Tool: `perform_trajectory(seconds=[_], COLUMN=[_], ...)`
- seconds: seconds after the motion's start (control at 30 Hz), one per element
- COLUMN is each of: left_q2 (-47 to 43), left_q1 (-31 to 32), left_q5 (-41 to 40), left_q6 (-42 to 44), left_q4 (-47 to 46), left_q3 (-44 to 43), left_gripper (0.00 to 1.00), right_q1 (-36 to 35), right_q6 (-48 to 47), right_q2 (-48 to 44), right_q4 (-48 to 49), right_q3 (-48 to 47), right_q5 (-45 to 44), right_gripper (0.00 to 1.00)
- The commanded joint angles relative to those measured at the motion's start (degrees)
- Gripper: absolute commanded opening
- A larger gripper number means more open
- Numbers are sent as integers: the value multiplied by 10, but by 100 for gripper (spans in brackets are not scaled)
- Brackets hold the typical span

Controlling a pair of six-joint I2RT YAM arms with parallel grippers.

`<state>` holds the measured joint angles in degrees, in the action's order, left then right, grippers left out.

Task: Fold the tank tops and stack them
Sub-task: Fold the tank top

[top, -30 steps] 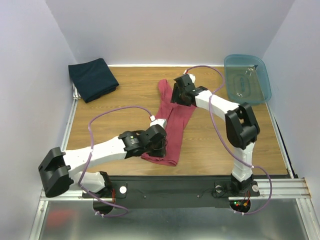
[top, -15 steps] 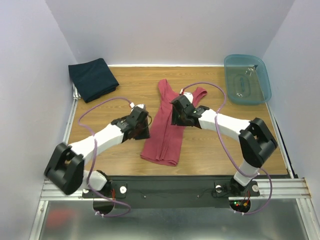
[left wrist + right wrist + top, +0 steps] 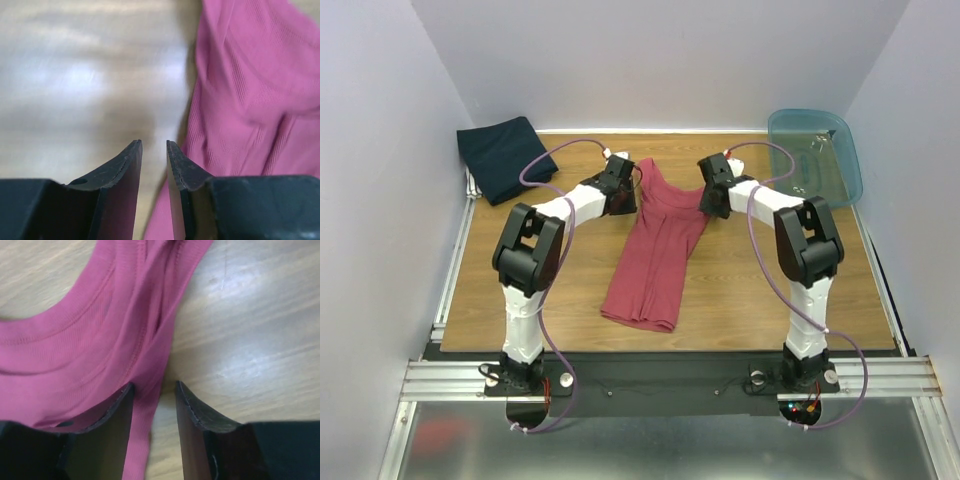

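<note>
The maroon tank top lies spread along the middle of the worktop, with its 2 straps at the far end and its hem at the near end. The navy tank top sits folded in the far left corner, well apart from it. My left end effector is low over the wood just left of the maroon cloth, its fingers narrowly apart with bare worktop and the cloth's edge under the gap between them. My right end effector is at the right strap, fingers apart, the strap's edge under the gap and not pinched. The blue tub stands far right.
</note>
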<state>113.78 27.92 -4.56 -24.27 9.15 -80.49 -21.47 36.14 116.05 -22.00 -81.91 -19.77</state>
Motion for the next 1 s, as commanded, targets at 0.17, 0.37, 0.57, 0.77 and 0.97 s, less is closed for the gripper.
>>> perform_trajectory(seconds=[0.17, 0.37, 0.57, 0.77, 0.97], left_q2=[60, 81, 111, 113, 19], left_q1=[1, -11, -30, -39, -38], left_q5=[35, 14, -8, 5, -16], left_q6=[8, -34, -71, -57, -47], left_q4=[-26, -34, -25, -23, -16], left_q3=[-75, -107, -157, -193, -144], left_gripper=[38, 38, 38, 41, 42], right_q1=[-2, -2, -4, -3, -3], right_q6=[-65, -119, -158, -150, -129], right_q2=[130, 198, 236, 170, 92], right_q4=[7, 6, 5, 1, -2], right_q3=[-157, -263, -355, -330, -253], right_q5=[21, 80, 101, 36, 9], right_gripper=[42, 41, 59, 81, 79])
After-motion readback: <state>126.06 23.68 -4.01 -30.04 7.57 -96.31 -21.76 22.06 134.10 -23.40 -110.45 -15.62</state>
